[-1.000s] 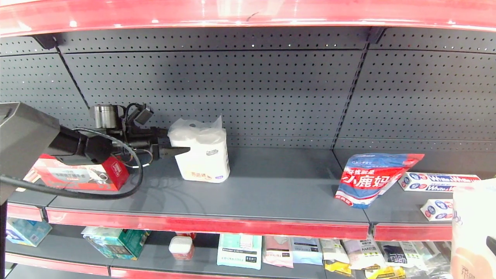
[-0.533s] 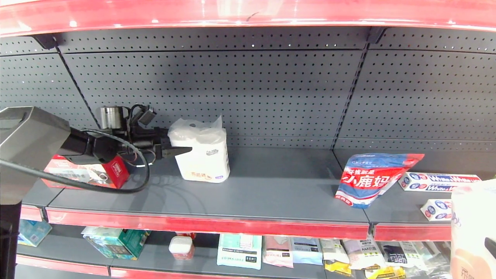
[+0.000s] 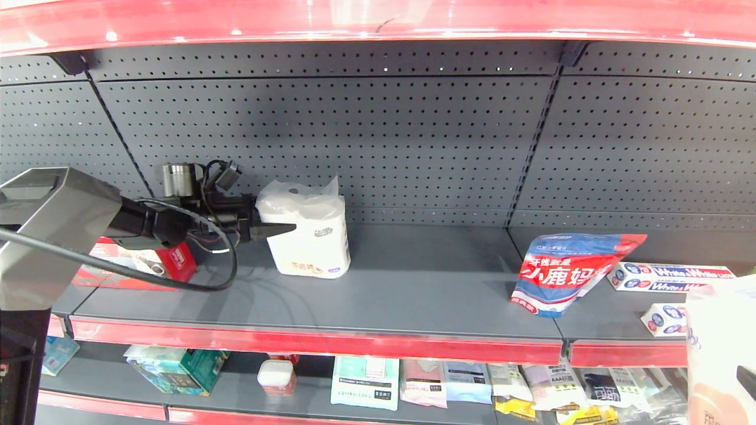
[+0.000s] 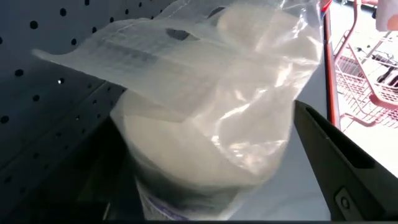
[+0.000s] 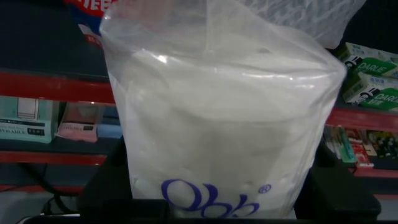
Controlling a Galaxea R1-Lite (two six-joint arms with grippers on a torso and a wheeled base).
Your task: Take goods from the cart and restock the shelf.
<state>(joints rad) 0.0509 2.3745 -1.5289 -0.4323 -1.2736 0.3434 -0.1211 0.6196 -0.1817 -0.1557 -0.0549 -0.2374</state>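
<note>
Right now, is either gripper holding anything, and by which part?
Right gripper holds a wrapped tissue pack by its sides. Left gripper is at the upper part of the shelf pack; whether it grips cannot be told.

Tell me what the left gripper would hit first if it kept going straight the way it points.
The roll pack: the left gripper is right against it, so going on would probably push it along the shelf.

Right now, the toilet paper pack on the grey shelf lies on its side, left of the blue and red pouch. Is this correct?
Not quite: the head view shows the toilet paper pack standing upright on the grey shelf, left of the blue and red pouch.
</note>
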